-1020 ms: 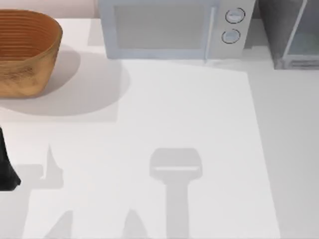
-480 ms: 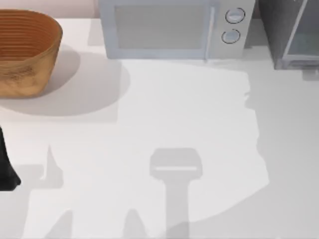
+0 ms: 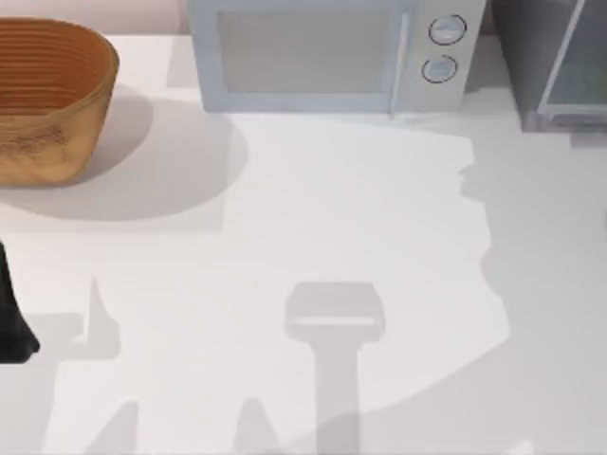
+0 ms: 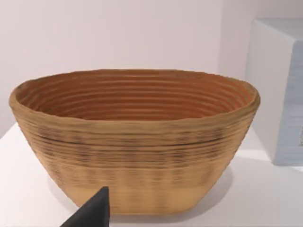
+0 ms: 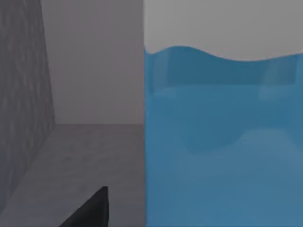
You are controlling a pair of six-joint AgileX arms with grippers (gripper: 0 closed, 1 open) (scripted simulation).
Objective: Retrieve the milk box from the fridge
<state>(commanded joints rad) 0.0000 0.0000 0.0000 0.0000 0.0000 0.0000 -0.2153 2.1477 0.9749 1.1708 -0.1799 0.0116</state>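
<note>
The white counter (image 3: 379,209) carried the fridge (image 3: 550,57) at the top view's upper right. That view gave its outside, the right wrist view its grey inside. There the right gripper (image 5: 90,210) sat just beside a light blue face, likely the milk box (image 5: 222,142). Whether that gripper was open or closed could not be told. The carton looked light and thin-walled, best held gently by its flat sides. The left gripper (image 4: 92,213), equally unreadable, faced the basket (image 4: 132,142).

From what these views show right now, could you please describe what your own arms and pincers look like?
Little of them is visible. My left arm appears at the top view's left edge as a matte black, tapering shape with no markings or cables. The left pincer's finger is a plain black wedge with a pointed tip in its wrist view, and the right pincer's finger looks the same: dark, flat-faced, unmarked.
</note>
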